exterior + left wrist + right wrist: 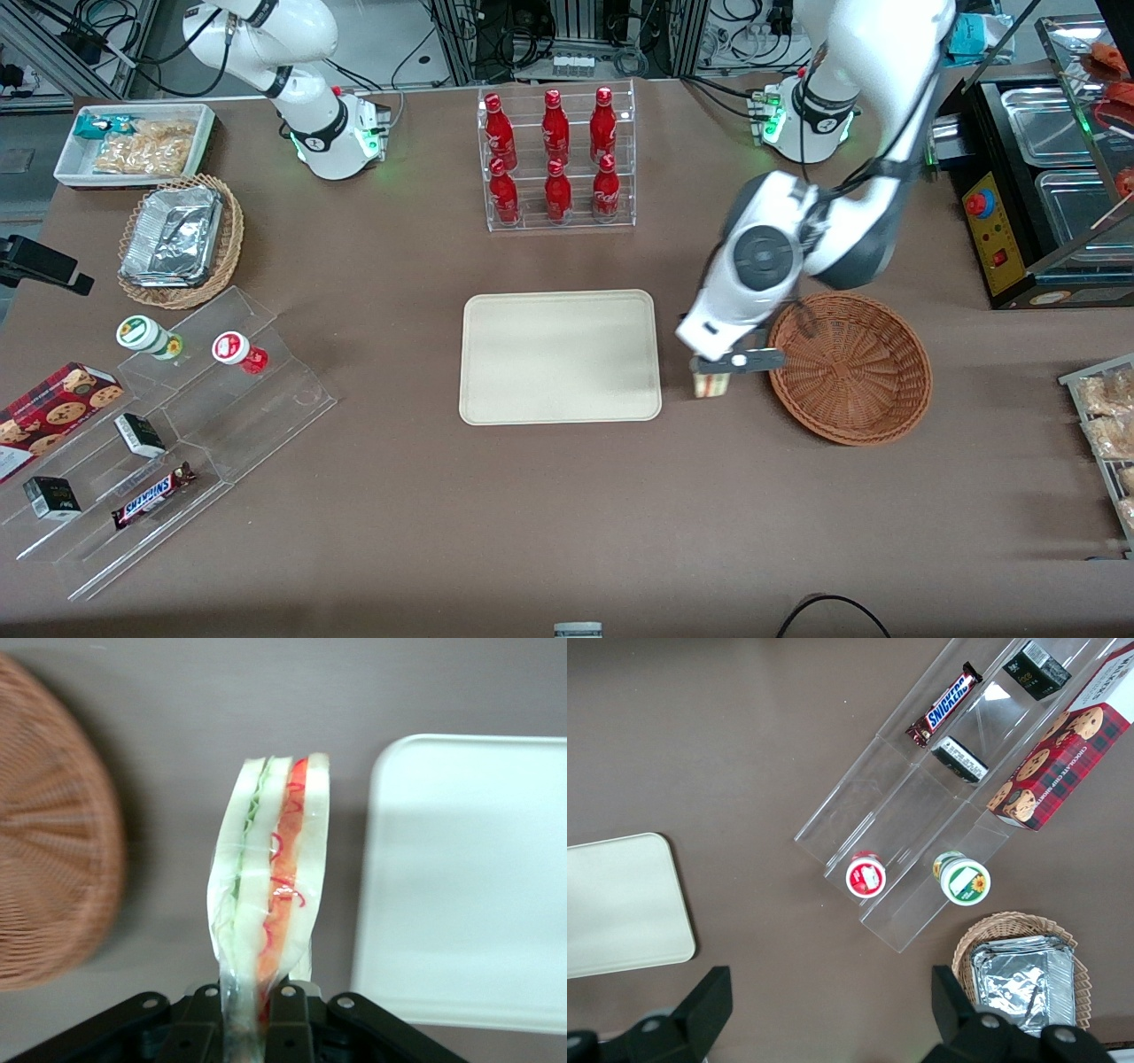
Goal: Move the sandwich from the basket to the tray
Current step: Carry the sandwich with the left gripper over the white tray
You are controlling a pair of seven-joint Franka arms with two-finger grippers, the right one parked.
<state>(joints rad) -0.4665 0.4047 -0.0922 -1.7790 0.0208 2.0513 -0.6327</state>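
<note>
My left gripper (pixel 711 370) (pixel 251 1005) is shut on the sandwich (pixel 710 384) (pixel 269 877), a wrapped wedge of pale bread with green and red filling. It hangs above the bare table, in the gap between the reddish-brown wicker basket (pixel 850 368) (pixel 49 842) and the cream tray (pixel 560 356) (pixel 469 877). The sandwich's wide end points away from the fingers. I see nothing in the basket or on the tray.
A clear rack of red bottles (pixel 556 158) stands farther from the front camera than the tray. Toward the parked arm's end lie a tan basket of foil containers (pixel 180 239), a white snack bin (pixel 135 144) and clear stepped shelves (pixel 168 425). A black appliance (pixel 1036 186) stands at the working arm's end.
</note>
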